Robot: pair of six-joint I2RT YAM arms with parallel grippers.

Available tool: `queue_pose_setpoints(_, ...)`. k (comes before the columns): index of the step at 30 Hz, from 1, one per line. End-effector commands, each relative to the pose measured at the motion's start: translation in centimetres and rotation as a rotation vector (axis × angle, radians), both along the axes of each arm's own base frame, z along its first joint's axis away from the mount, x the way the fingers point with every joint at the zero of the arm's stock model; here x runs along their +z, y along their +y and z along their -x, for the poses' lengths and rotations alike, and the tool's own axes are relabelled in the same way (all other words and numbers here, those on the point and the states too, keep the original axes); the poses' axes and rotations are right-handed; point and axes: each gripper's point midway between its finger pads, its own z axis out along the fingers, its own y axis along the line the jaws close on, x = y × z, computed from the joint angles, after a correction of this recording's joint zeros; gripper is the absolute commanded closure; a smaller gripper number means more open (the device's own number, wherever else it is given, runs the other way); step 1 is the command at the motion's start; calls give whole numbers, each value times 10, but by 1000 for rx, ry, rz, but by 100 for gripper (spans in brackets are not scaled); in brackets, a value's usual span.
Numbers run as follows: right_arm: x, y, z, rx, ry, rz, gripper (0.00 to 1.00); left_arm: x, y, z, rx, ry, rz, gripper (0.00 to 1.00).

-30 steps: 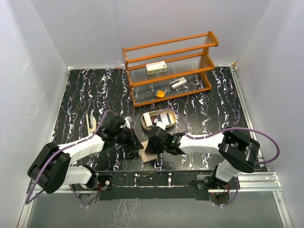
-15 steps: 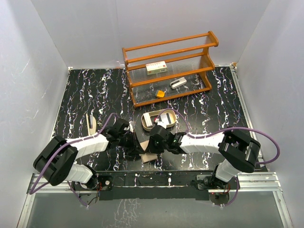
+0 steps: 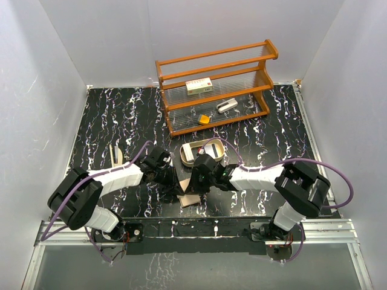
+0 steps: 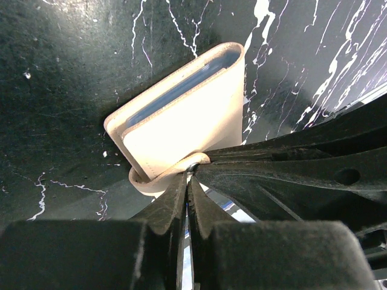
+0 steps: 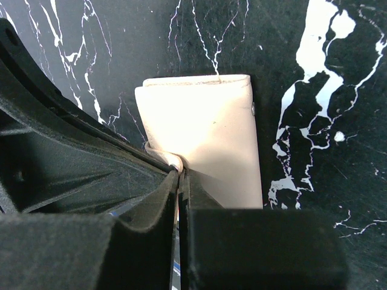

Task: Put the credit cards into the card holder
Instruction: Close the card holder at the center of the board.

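The tan card holder point(image 3: 190, 198) lies folded on the black table near the front edge. It also shows in the left wrist view point(image 4: 181, 115) and the right wrist view point(image 5: 208, 139). Blue stripes show inside its fold. Its flap point(image 4: 151, 181) curls up, with the snap at its tip. My left gripper point(image 4: 188, 175) and right gripper point(image 5: 179, 175) meet tip to tip at that snap. Each is closed to a thin slit and pinches the flap's end. A shiny white-and-blue card surface point(image 4: 233, 210) shows beneath the right gripper. No orange-yellow card is in view.
An oval beige-rimmed tray point(image 3: 187, 151) stands just behind the grippers, with white things in it. A wooden rack point(image 3: 214, 87) at the back holds a white box, a small orange block and a metal piece. A beige tool point(image 3: 115, 156) lies at the left.
The left gripper has moved slightly down and toward the front edge; the right gripper has stayed nearly in place. The left arm came in from the left.
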Motion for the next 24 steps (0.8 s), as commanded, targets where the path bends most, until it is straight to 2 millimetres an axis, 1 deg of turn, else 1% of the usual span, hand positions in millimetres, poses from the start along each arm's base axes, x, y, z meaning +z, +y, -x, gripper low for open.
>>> queue_pose_setpoints(1, -68, -71, 29, 1, 129, 329, 100, -7, 8, -4, 6, -9, -81, 99)
queue_pose_setpoints(7, -74, -84, 35, 35, 155, 415, 100, -9, 5, -5, -2, 5, -81, 99)
queue_pose_setpoints(9, -71, -88, 31, 36, 138, 452, 95, -7, 4, -6, -2, 7, -79, 98)
queue_pose_setpoints(10, -68, -88, 28, 34, 125, 460, 94, -7, 4, -6, -2, 8, -81, 98)
queue_pose_setpoints(15, -52, -82, 14, 36, 72, 469, 95, -8, 4, -5, 3, 18, -86, 98)
queue_pose_setpoints(18, -50, -80, 12, 48, 64, 483, 94, -10, 5, -4, 9, 23, -92, 98)
queue_pose_setpoints(21, -49, -79, 10, 57, 53, 496, 89, -9, 4, -5, 13, 21, -86, 98)
queue_pose_setpoints(24, -50, -77, 10, 69, 47, 503, 89, -7, 3, -7, 21, 10, -78, 98)
